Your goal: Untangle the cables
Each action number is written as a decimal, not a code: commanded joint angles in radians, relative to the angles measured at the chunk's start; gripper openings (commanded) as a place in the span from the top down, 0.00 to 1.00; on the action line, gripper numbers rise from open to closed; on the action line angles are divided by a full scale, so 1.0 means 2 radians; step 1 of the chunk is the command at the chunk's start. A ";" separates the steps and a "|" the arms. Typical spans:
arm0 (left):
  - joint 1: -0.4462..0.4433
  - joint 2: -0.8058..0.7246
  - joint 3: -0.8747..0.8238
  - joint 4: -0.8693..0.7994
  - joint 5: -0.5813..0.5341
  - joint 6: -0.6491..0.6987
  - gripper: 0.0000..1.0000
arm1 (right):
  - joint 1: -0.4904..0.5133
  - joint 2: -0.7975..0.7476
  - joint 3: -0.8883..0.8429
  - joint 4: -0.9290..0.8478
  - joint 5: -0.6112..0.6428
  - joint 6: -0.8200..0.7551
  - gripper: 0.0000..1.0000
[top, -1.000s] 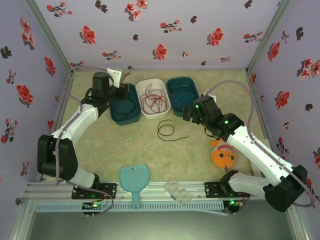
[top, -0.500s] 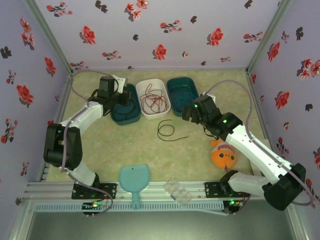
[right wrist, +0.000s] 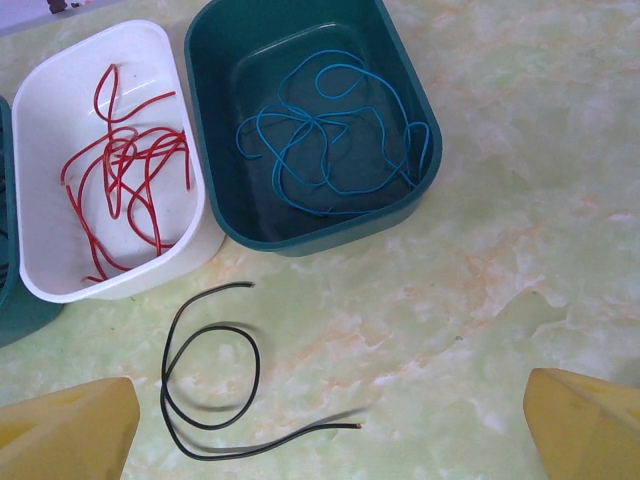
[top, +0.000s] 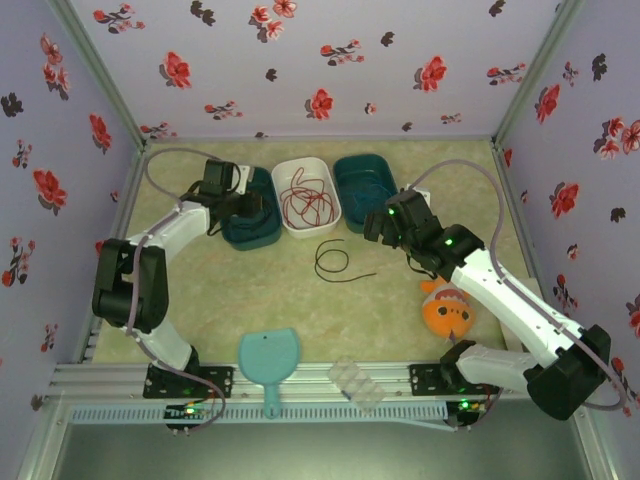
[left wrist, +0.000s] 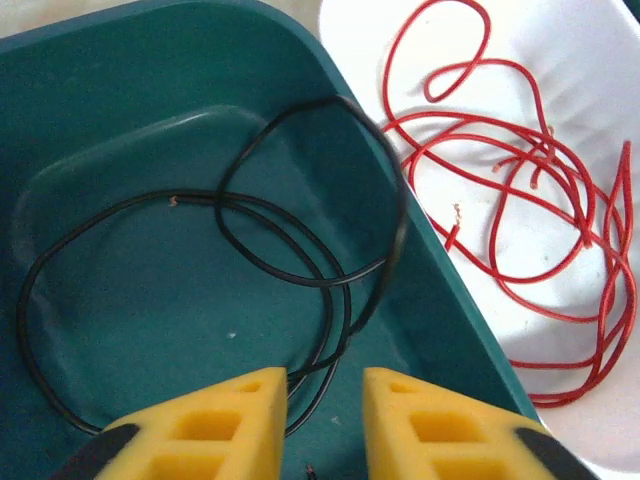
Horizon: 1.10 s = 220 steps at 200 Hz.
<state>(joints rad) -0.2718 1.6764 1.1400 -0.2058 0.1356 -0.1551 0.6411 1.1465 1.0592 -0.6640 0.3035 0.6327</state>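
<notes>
Top view, left gripper: it is hanging over the left teal bin at the far left; its gap is too small to judge here.
Top view, right gripper: it is hovering just near of the right teal bin, to the right of the loose black cable on the table.
Top view, bins: the white bin is sitting between the two teal ones, with the red cable inside.
Left wrist, left gripper: the yellow fingers are standing slightly apart and clamping nothing, over the coiled black cable that is lying in the left teal bin.
Left wrist, right side: the red cable is lying in the white bin.
Right wrist, right gripper: the fingers are spreading wide and holding nothing.
Right wrist, cables: the blue cable is lying coiled in the right teal bin; the loose black cable is lying on the table near the white bin.
</notes>
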 commanded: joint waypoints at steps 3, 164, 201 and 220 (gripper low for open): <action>-0.007 -0.010 0.017 -0.022 -0.026 -0.010 0.63 | -0.003 0.001 -0.001 -0.016 0.010 0.006 0.01; -0.136 -0.088 -0.006 -0.026 -0.094 -0.009 0.41 | -0.003 -0.027 -0.015 -0.054 0.091 0.030 0.01; -0.224 -0.087 -0.037 -0.014 -0.120 -0.040 0.41 | -0.005 -0.050 -0.031 -0.057 0.109 0.043 0.01; -0.267 -0.068 -0.043 -0.005 -0.126 -0.036 0.41 | -0.008 -0.056 -0.037 -0.060 0.116 0.049 0.01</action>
<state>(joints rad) -0.7242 1.5047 1.0847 -0.2329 -0.0692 -0.2047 0.6384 1.0584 1.0100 -0.7509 0.4740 0.6914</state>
